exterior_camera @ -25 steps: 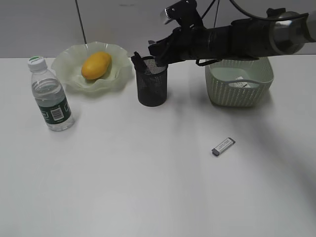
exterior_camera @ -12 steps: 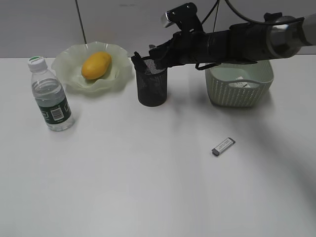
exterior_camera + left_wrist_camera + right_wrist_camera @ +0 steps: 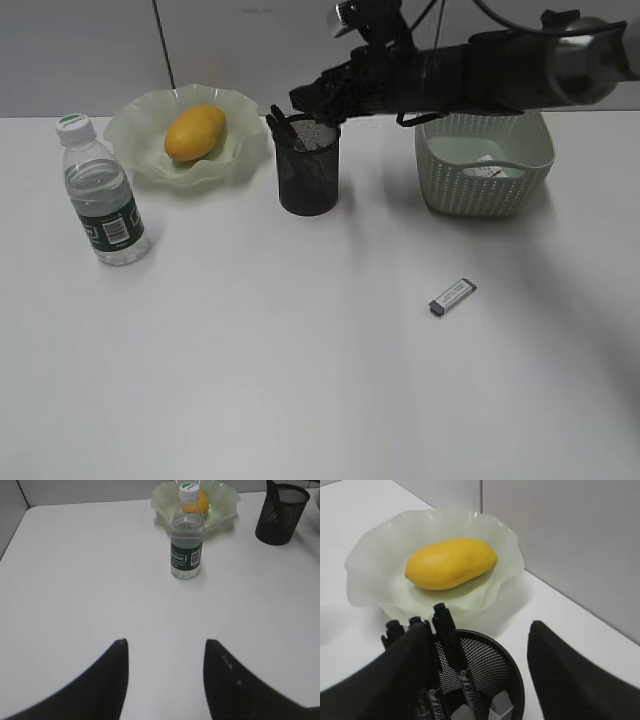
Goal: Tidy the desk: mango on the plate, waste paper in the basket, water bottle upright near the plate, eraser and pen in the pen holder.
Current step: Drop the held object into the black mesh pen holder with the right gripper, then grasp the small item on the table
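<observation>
Surface: plain white table (image 3: 300, 380) against a grey wall (image 3: 80, 50) with two dark vertical seams.

At 10 o'clock in the exterior view the plate (image 3: 186, 135) holds the mango (image 3: 195, 132). The bottle (image 3: 102, 192) stands upright at 9 o'clock, near the plate. The holder (image 3: 308, 165) sits at 12 o'clock with pens (image 3: 451, 650) leaning inside and a pale eraser (image 3: 501, 704) at its bottom. The basket (image 3: 484, 160) at 2 o'clock contains the paper (image 3: 487, 168). A second eraser (image 3: 452, 297) lies flat on the table at 4 o'clock, well apart from everything.

Right gripper (image 3: 479, 672) hangs directly over the holder's mouth, jaws spread wide, nothing between them. Its arm (image 3: 480, 75) crosses above the basket's rear rim. Left gripper (image 3: 165, 675) is over bare table, jaws parted, empty, bottle ahead at 12 o'clock.

The front half of the table is free room. The left edge shows in the left wrist view.
</observation>
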